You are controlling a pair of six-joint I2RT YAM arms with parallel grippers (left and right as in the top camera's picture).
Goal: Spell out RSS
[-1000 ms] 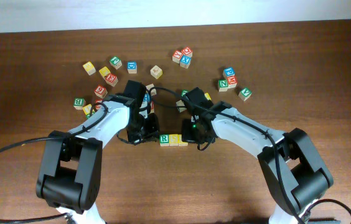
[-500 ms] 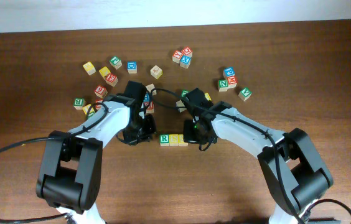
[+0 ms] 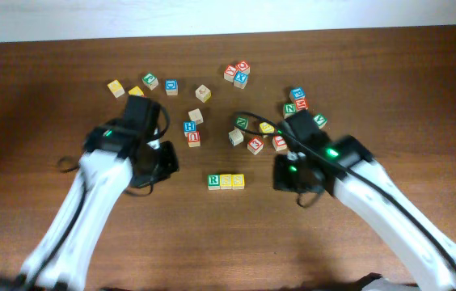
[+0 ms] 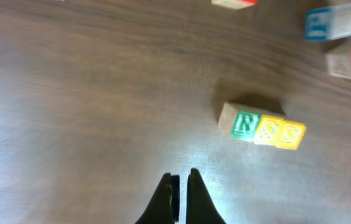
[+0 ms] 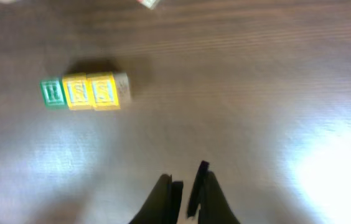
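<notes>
Three letter cubes lie touching in a row on the wooden table: a green R cube [image 3: 213, 181], a yellow S cube [image 3: 226, 181] and a second yellow S cube [image 3: 238, 181]. The left wrist view has the R cube [image 4: 244, 123] left of both S cubes [image 4: 267, 130] [image 4: 290, 134]. In the right wrist view the same row, R cube [image 5: 52, 93] then S cubes [image 5: 77, 92] [image 5: 103, 91], lies far left. My left gripper [image 3: 163, 162] [image 4: 180, 180] hovers left of the row, shut and empty. To the row's right is my right gripper [image 3: 286, 174] [image 5: 188, 180], shut with a hairline gap, holding nothing.
Loose letter cubes are scattered behind the row: a pair [image 3: 192, 132] just behind it, a cluster [image 3: 252, 133] at centre right, another cluster [image 3: 297, 101] further right, a group [image 3: 236, 73] at the back and some [image 3: 143, 81] at back left.
Both arms have pulled away from the row, the left one leftward and the right one rightward. The three cubes stay in place.
</notes>
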